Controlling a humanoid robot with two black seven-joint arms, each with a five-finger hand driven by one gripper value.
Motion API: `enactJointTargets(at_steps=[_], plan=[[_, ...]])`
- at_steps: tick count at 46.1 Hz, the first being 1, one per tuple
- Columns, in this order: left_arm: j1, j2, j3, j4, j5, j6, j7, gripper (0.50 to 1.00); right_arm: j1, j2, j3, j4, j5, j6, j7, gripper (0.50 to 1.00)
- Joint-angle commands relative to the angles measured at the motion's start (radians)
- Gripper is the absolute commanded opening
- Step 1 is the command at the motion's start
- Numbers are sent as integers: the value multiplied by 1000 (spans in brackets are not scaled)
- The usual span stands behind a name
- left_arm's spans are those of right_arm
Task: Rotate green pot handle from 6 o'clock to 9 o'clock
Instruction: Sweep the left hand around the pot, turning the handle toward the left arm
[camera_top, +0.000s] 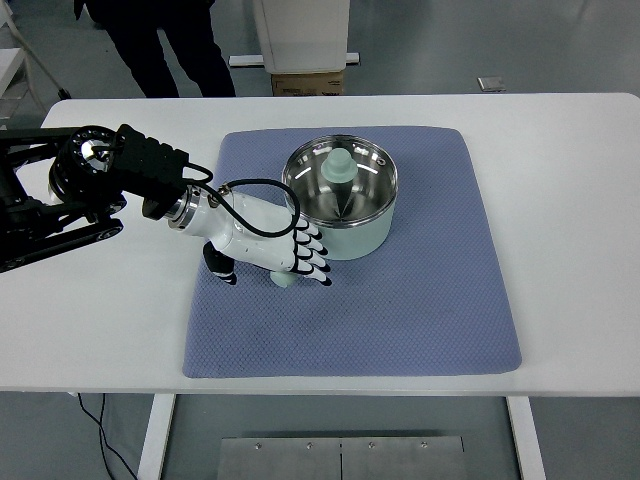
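Green pot (352, 232) on blue mat (440, 300), its handle (284, 279) under left hand (268, 243), fingers (312, 250) open over it.

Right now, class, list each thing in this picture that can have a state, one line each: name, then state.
green pot: upright on the mat, lid on.
lid: seated on the pot, knob up.
pot handle: mostly hidden under the hand, only its tip shows.
left hand: fingers open over the handle.
blue mat: flat on the table.
table: bearing the mat.

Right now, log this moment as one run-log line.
left hand: over green pot handle, grip open | green pot: upright on blue mat | handle: lower left of pot | right arm: unseen
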Motion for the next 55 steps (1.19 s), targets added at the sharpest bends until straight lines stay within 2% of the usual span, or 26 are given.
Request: enactJointTargets(at_steps=[1, 21, 32, 44, 55], plan=[[-1, 1, 1, 5, 12, 4, 0, 1000, 0, 0, 0, 0, 0, 0, 0, 1000], [-9, 1, 10, 8, 20, 8, 0, 1000, 0, 0, 0, 0, 0, 0, 0, 1000], [-24, 4, 45, 8, 21, 43, 0, 1000, 0, 0, 0, 0, 0, 0, 0, 1000], [-38, 79, 88, 7, 23, 102, 0, 1000, 0, 0, 0, 0, 0, 0, 0, 1000], [-37, 125, 96, 7, 24, 111, 0, 1000, 0, 0, 0, 0, 0, 0, 0, 1000]])
